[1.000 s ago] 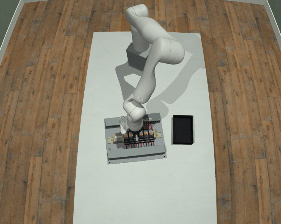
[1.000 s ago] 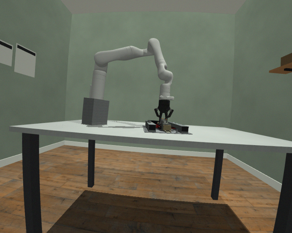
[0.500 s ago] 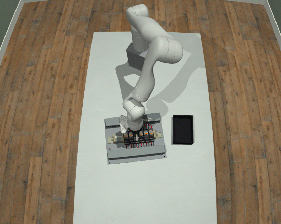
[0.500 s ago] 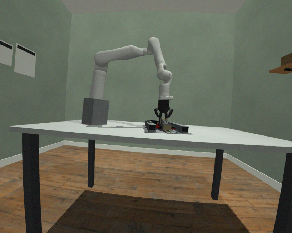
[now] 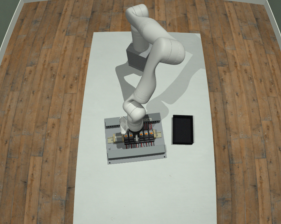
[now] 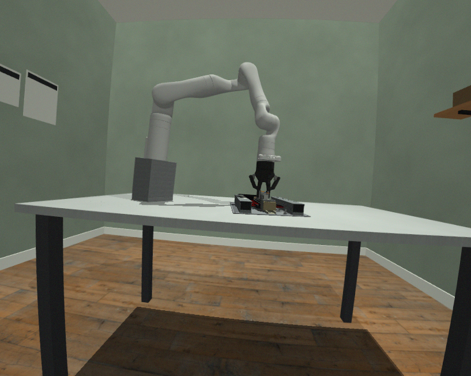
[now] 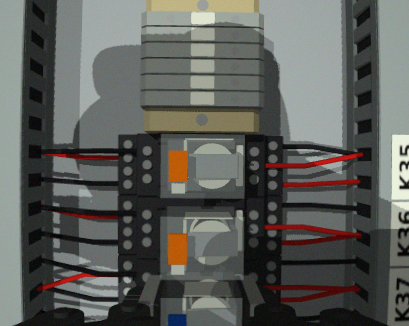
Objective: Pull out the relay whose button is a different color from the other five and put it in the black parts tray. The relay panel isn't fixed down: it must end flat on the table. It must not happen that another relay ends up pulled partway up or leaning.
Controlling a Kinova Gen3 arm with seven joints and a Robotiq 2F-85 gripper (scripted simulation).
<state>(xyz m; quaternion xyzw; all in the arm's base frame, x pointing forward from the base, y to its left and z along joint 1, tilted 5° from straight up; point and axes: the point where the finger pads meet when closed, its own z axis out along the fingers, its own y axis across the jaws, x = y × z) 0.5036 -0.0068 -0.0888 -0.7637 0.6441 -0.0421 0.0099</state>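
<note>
The grey relay panel [image 5: 133, 138] lies on the white table, left of the black parts tray [image 5: 182, 129]. Its rail carries a row of relays; the ones in plain view have orange buttons [image 7: 178, 166] [image 7: 177, 248]. The relay with the blue button [image 7: 177, 320] is third in the row, beside the K37 label, at the bottom edge of the wrist view. My gripper [image 5: 136, 137] points straight down over the rail and is shut on this blue-button relay, one finger on each side [image 7: 202, 300]. It also shows in the side view [image 6: 264, 194]. The relay's lower body is hidden by the fingers.
Grey terminal blocks [image 7: 202, 65] sit on the rail beyond the relays. Black slotted wire ducts [image 7: 34, 150] run along both sides of the relay row, with red and black wires. The arm's grey base block [image 5: 138, 57] stands at the table's far end.
</note>
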